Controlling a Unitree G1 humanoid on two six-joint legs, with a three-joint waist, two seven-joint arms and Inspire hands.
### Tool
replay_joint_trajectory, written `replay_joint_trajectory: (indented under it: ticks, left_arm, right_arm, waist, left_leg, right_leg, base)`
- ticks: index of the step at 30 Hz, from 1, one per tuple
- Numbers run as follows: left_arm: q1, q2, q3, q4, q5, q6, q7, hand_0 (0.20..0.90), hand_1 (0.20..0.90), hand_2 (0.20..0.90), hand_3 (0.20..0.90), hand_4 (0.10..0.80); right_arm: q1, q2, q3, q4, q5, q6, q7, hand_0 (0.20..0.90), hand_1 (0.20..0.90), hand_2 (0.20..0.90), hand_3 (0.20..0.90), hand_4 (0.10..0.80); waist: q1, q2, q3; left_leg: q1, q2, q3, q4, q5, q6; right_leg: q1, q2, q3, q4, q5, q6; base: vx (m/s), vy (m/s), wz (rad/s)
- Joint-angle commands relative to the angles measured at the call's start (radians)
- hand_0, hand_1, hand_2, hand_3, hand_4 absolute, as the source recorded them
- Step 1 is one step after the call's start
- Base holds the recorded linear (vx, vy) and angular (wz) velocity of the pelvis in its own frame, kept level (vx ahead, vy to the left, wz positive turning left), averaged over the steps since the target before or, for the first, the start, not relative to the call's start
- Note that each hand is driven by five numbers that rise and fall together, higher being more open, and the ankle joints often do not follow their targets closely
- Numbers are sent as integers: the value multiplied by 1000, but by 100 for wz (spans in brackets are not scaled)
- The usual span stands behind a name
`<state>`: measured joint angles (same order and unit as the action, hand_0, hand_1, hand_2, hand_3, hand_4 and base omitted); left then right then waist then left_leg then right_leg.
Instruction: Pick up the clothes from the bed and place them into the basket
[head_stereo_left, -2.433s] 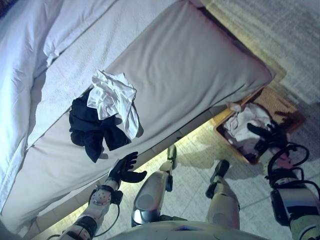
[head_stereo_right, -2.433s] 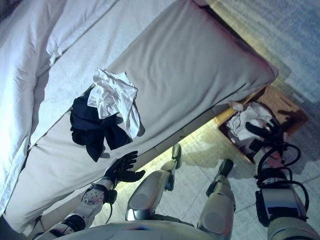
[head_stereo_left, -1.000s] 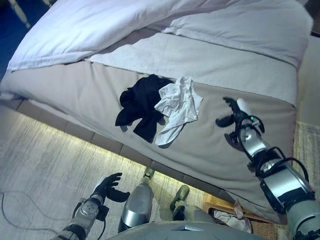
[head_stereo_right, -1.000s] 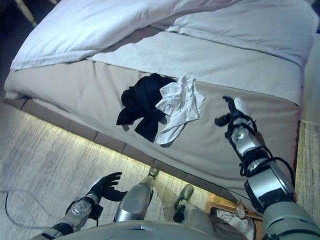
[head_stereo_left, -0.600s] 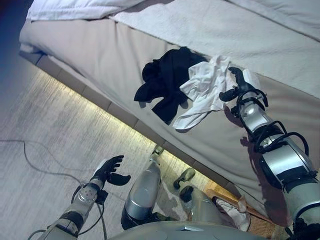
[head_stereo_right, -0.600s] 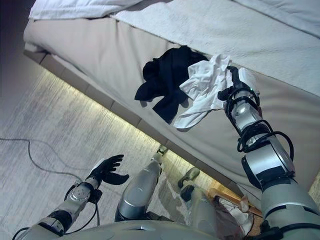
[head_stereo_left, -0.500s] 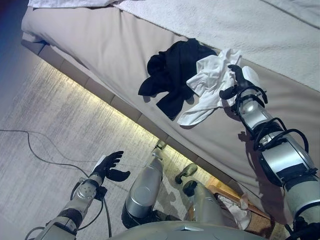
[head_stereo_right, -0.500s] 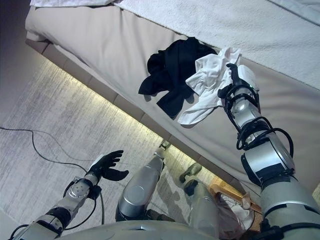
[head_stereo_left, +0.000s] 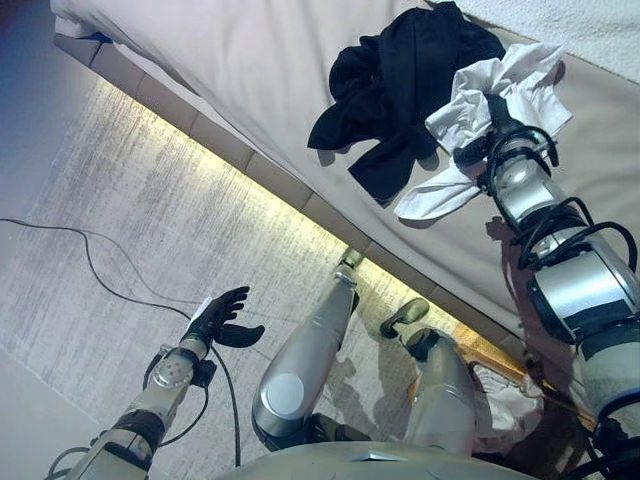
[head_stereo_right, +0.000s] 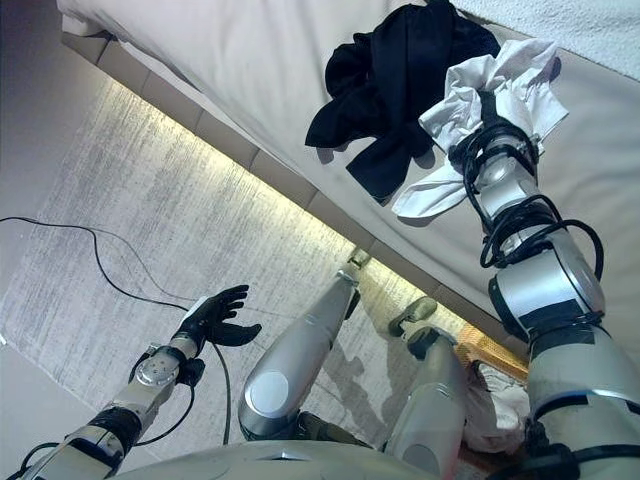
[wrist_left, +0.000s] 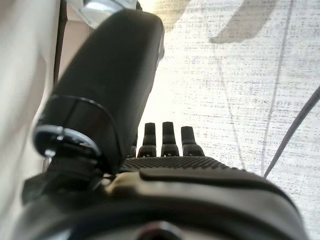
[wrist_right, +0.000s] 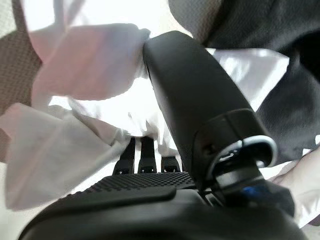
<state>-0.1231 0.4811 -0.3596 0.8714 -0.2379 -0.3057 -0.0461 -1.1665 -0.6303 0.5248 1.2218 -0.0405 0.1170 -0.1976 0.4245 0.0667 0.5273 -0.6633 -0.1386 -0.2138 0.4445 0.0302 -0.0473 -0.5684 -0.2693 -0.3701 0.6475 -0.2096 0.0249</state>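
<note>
Here the left hand (head_stereo_left: 222, 318) hangs idle over the floor, well clear of the bed (head_stereo_left: 250, 60), fingers loosely spread and empty. On the bed, a black garment (head_stereo_left: 400, 75) lies touching a crumpled white garment (head_stereo_left: 505, 85); the right hand (wrist_right: 145, 155) is pressed into it to gather cloth, its fingers buried, so I cannot tell their grip.

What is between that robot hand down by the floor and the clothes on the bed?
Only bare floor and the bed's lit edge separate the left robot hand from the dark garment, per the eye views.
</note>
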Motion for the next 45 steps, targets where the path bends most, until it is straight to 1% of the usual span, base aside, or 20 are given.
replay_joint_trajectory:
  ticks: [1, 5, 8, 9, 10, 12, 15, 16, 18, 19, 22, 25, 29, 31, 38, 40, 41, 42, 43, 45]
  left_arm:
    - [58, 48, 8, -9, -31, -6, 4, 900, 900, 900, 900, 800]
    - [61, 57, -1, -39, -30, -16, 1, 900, 900, 900, 900, 800]
    - [61, 68, -16, -73, -33, -5, 18, 900, 900, 900, 900, 800]
    - [64, 72, -19, -80, -31, -4, 23, 900, 900, 900, 900, 800]
    - [65, 73, -21, -82, -26, -3, 24, 900, 900, 900, 900, 800]
    - [65, 80, -23, -86, -6, -5, 30, 900, 900, 900, 900, 800]
    - [69, 81, -21, -79, 16, -4, 44, 900, 900, 900, 900, 800]
    - [67, 76, -26, -72, 29, -6, 47, 900, 900, 900, 900, 800]
    - [67, 72, -30, -66, 32, -11, 50, 900, 900, 900, 900, 800]
    - [69, 65, -33, -62, 40, -9, 50, 900, 900, 900, 900, 800]
    - [82, 43, -48, -40, 52, -17, 69, 900, 900, 900, 900, 800]
    - [96, 9, -56, -3, 77, -35, 91, 900, 900, 900, 900, 800]
    - [114, -37, -59, 56, 119, -64, 105, 900, 900, 900, 900, 800]
    - [130, -54, -50, 69, 135, -59, 110, 900, 900, 900, 900, 800]
    - [162, -99, -35, 129, 196, -69, 135, 900, 900, 900, 900, 800]
    - [169, -107, -24, 134, 201, -68, 140, 900, 900, 900, 900, 800]
    - [171, -114, -17, 134, 206, -58, 141, 900, 900, 900, 900, 800]
    - [172, -116, -16, 133, 208, -55, 142, 900, 900, 900, 900, 800]
    - [170, -126, -9, 130, 208, -37, 143, 900, 900, 900, 900, 800]
    - [164, -146, 3, 134, 208, -29, 147, 900, 900, 900, 900, 800]
  right_arm:
    - [67, -29, 19, 29, 56, 30, 63, 300, 300, 300, 200, 100]
    - [87, -46, -34, 46, 101, 3, 36, 300, 300, 300, 200, 100]
    - [101, -58, -73, 46, 164, -20, -12, 300, 300, 300, 200, 100]
    - [109, -65, -98, 46, 262, -28, -12, 300, 300, 300, 200, 100]
    - [117, -65, -131, 50, 317, -35, -1, 300, 300, 300, 200, 100]
    - [149, -58, -205, 50, 430, -81, -9, 300, 300, 300, 200, 100]
    - [193, -56, -286, 40, 528, -131, -7, 300, 300, 300, 200, 100]
    - [208, -54, -331, 28, 608, -154, -7, 300, 300, 300, 200, 100]
    - [218, -53, -349, 23, 641, -171, -6, 300, 300, 300, 200, 100]
    - [235, -45, -382, 12, 687, -201, 5, 300, 300, 300, 200, 100]
    - [289, -20, -454, -35, 809, -307, 12, 300, 300, 300, 200, 100]
    - [338, 5, -519, -110, 913, -381, 35, 300, 300, 300, 200, 100]
    - [412, 30, -558, -205, 945, -438, 69, 300, 300, 300, 200, 100]
    - [477, 43, -573, -303, 971, -451, 79, 300, 300, 300, 200, 100]
    - [724, 146, -603, -619, 906, -559, 26, 300, 300, 300, 200, 100]
    - [789, 166, -617, -694, 904, -569, 29, 300, 300, 300, 200, 100]
    - [857, 189, -636, -759, 902, -582, 30, 300, 300, 300, 200, 100]
    - [870, 194, -640, -772, 903, -586, 29, 300, 300, 300, 200, 100]
    - [924, 218, -655, -821, 912, -616, 22, 300, 300, 300, 200, 100]
    - [974, 246, -668, -870, 916, -644, 9, 300, 300, 300, 200, 100]
  waist:
    - [0, 40, -8]
    - [-9, 42, -10]
    - [-17, 37, -14]
    - [-21, 34, -19]
    - [-24, 31, -23]
    - [-29, 17, -35]
    - [-36, -2, -50]
    - [-44, -10, -62]
    - [-48, -12, -68]
    - [-54, -14, -80]
    - [-74, -27, -117]
    - [-98, -38, -160]
    - [-131, -42, -224]
    - [-157, -47, -262]
    - [-260, -68, -359]
    - [-283, -72, -378]
    - [-307, -75, -397]
    - [-311, -76, -401]
    - [-333, -82, -416]
    - [-354, -95, -420]
  left_leg:
    - [-44, -6, 85, 89, -69, 99]
    - [-7, -3, 82, 58, -63, 90]
    - [24, 0, 76, 34, -63, 83]
    - [40, 4, 75, 24, -65, 78]
    - [51, 5, 74, 19, -67, 75]
    - [80, 8, 71, 2, -73, 70]
    - [116, 18, 64, -22, -76, 65]
    - [139, 25, 61, -41, -75, 61]
    - [152, 28, 61, -53, -74, 59]
    - [168, 36, 67, -87, -36, 57]
    - [234, 56, 78, -158, -23, 43]
    - [305, 84, 98, -244, -6, 28]
    - [401, 106, 121, -362, 29, 16]
    - [449, 117, 135, -414, 40, 13]
    - [570, 145, 183, -507, 47, 12]
    - [593, 150, 199, -514, 42, 12]
    - [614, 157, 211, -514, 36, 11]
    - [618, 159, 214, -513, 34, 11]
    - [633, 165, 227, -497, 21, 11]
    - [627, 173, 241, -429, -3, 3]
  right_leg:
    - [18, 28, 5, -25, 76, 19]
    - [67, 42, 4, -78, 88, 22]
    - [110, 56, 4, -130, 102, 25]
    - [133, 62, 3, -154, 107, 25]
    - [150, 67, 3, -171, 110, 24]
    - [194, 80, 5, -216, 118, 25]
    - [246, 91, 6, -269, 131, 27]
    - [273, 100, 11, -300, 137, 26]
    - [286, 104, 13, -314, 141, 25]
    - [305, 109, 3, -351, 168, 17]
    - [368, 124, 11, -424, 180, 22]
    - [427, 138, 26, -491, 184, 23]
    - [492, 150, 49, -568, 200, 29]
    - [515, 155, 68, -598, 212, 33]
    - [561, 179, 131, -663, 243, 37]
    - [572, 182, 143, -677, 250, 40]
    - [580, 188, 159, -682, 253, 38]
    - [582, 189, 163, -683, 253, 38]
    - [587, 192, 180, -686, 255, 34]
    - [595, 191, 193, -683, 258, 26]
  base:
    - [15, -27, 12]
    - [15, -41, 9]
    - [19, -89, -8]
    - [21, -91, 20]
    - [27, -123, 40]
    - [38, -145, 0]
    - [28, -138, -29]
    - [6, -92, 12]
    - [-46, -37, -16]
    - [-93, 1, -21]
    - [-19, -31, -8]
    - [2, -14, -19]
    - [5, 21, -21]
    - [12, 25, -17]
    - [1, -13, -18]
    - [9, -26, -25]
    - [6, -17, -30]
    - [-10, -31, -32]
    - [-35, -28, -26]
    - [-60, -26, -34]
